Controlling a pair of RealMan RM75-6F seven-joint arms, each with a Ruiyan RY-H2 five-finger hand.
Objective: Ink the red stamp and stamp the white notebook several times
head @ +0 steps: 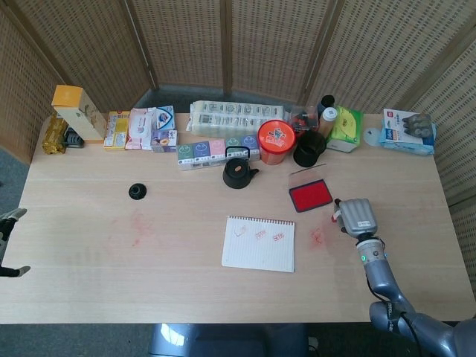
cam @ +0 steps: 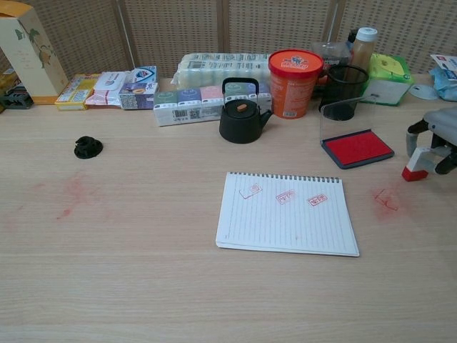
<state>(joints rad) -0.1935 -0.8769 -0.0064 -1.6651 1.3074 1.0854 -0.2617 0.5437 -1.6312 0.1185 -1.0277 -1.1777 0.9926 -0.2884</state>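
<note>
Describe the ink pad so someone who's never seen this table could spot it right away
Start at the white notebook in the table's middle. Beyond its far right corner, before the black cup, lies the ink pad: a flat dark tray filled bright red, its clear lid standing open.
</note>
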